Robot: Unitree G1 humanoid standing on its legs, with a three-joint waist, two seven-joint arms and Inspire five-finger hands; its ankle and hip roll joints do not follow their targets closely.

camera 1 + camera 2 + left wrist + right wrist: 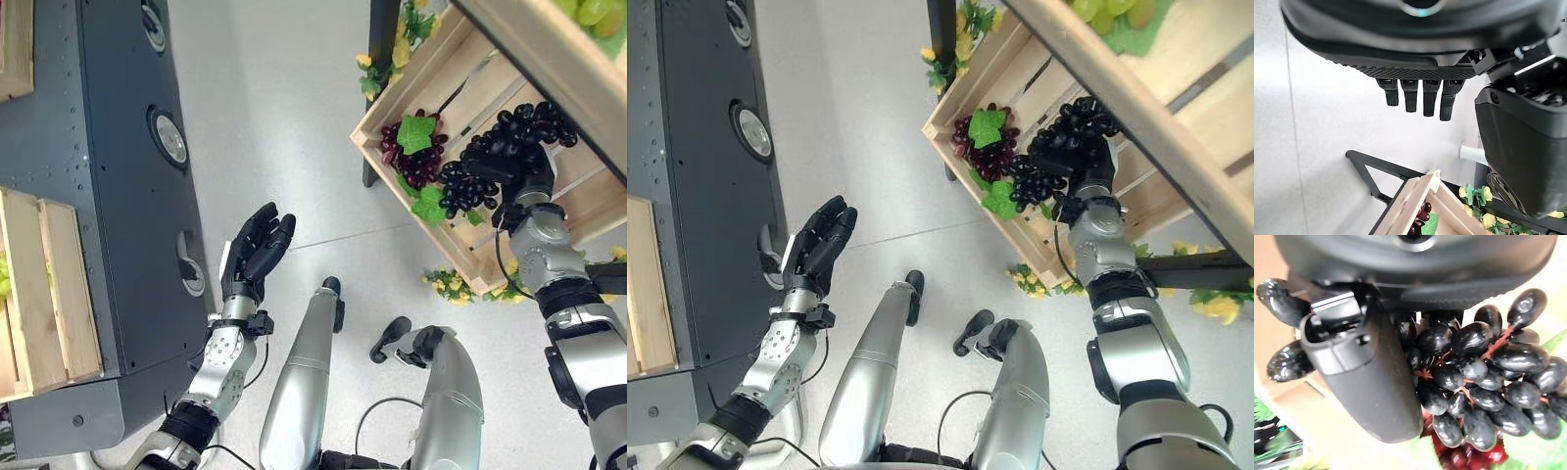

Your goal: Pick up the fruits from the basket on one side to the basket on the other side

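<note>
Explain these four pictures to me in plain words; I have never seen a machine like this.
This is a two-armed humanoid robot. Two pictures come from cameras in its head, looking down; the other two sit on its wrists, looking along each robot hand. To its right, a tilted pale wooden slatted crate holds a dark red grape bunch with a green leaf and a black grape bunch. The right robot hand is curled round another glossy black grape bunch. The left robot hand hovers open beside a dark grey metal cabinet, holding nothing. A second pale wooden crate stands at the left.
</note>
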